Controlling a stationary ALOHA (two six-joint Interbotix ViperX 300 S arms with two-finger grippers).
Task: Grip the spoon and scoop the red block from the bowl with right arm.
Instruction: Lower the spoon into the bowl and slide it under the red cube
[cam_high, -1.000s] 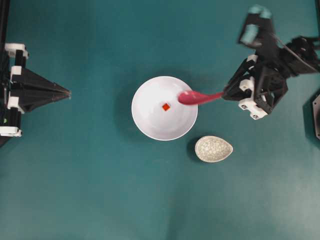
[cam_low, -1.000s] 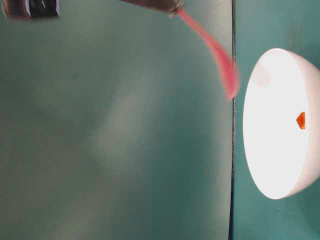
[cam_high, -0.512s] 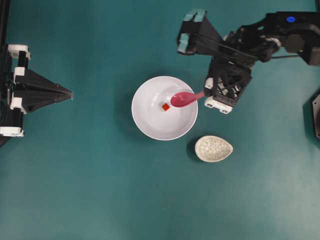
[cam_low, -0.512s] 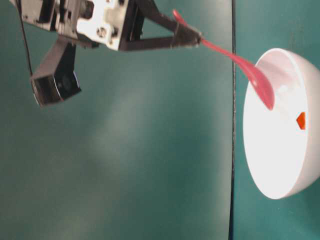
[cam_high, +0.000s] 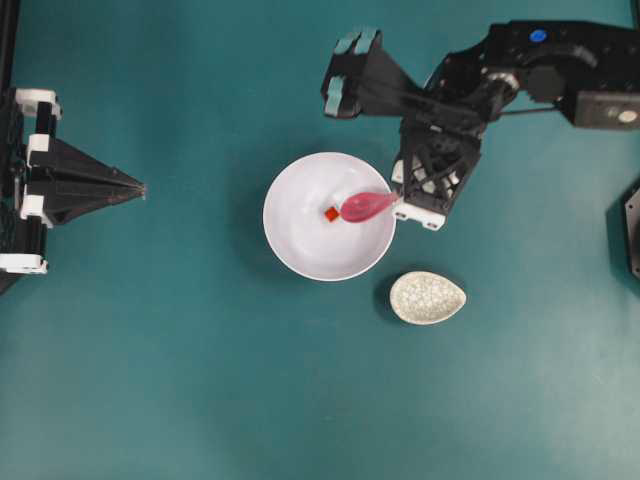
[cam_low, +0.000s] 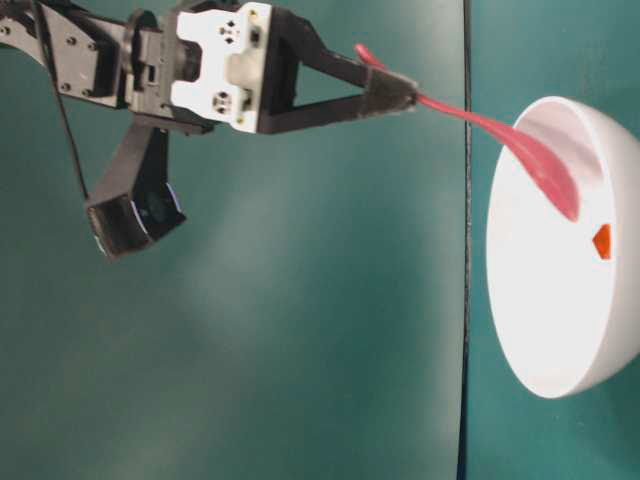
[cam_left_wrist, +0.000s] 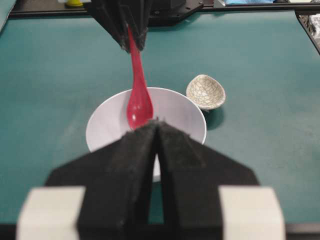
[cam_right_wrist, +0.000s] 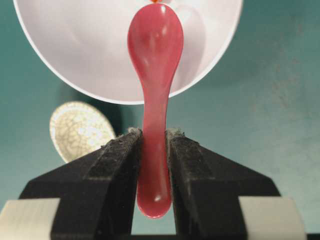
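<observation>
Right now your right claw (cam_right_wrist: 154, 150) is clamping the spoon (cam_high: 368, 206) by its handle, with both black pads pressing the pink stem from either side and the handle's end sticking out behind them in the right wrist view. You are holding the spoon so that it is slanting down into the bowl (cam_high: 300, 255), which is sitting near the middle of the bench (cam_high: 200, 380). The oval scoop is lying over the bowl's inside, on the side nearest your right arm (cam_high: 545, 60), and its tip is pointing at the red block (cam_high: 331, 213). That block is resting on the bowl's floor close to the centre, just beside the scoop's tip; from the overhead view you cannot tell whether the two are touching, and the table-level view is showing a thin gap between them. A speckled cream dish (cam_high: 427, 297) is sitting near the bowl, toward the bench's lower edge in the overhead view and apart from the bowl's rim. Your left claw (cam_high: 135, 187) is parked by the left edge of the bench, well apart from the bowl, and its two fingers are pressing together with nothing between them.
</observation>
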